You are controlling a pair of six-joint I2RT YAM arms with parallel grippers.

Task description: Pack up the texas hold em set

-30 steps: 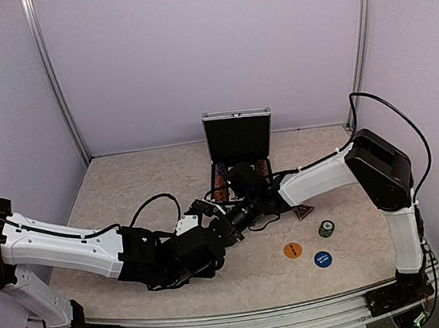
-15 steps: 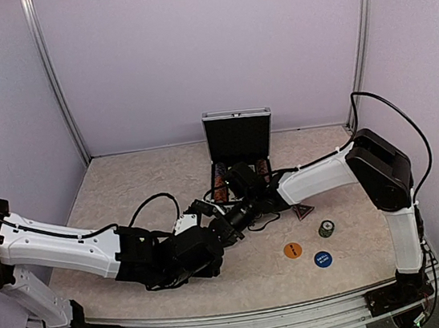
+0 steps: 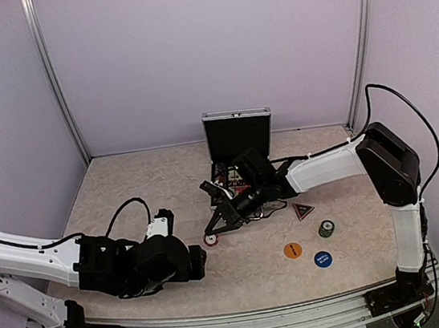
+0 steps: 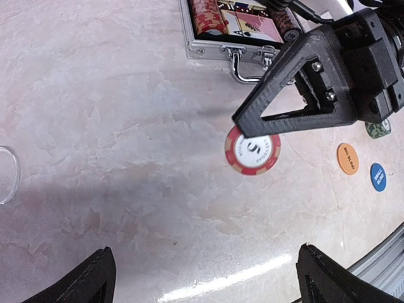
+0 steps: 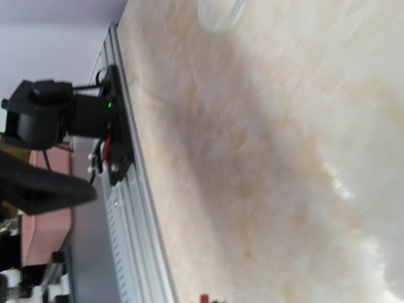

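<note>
We see the main risk at the red chip (image 4: 252, 151): it is held up off the table (image 3: 126, 192), near the front of the open case (image 3: 237, 133), with the closed fingertips of the right gripper (image 3: 208, 211) pinching its rim. A thin disc held by its rim gives little to bite on. We judge that a knock from here could flick it away.

The right arm reaches far across to the left, forearm low, fingers pointing toward the near left. From above they read as shut and holding the chip. The left arm lies low along the near edge, and the left gripper (image 4: 203, 259) is spread wide and empty, short of the chip.

The orange disc (image 3: 293, 250), blue disc (image 3: 323, 259), green chips (image 3: 326, 228) and triangular marker (image 3: 304, 210) sit loose outside the case — we count all of them as unpacked.
</note>
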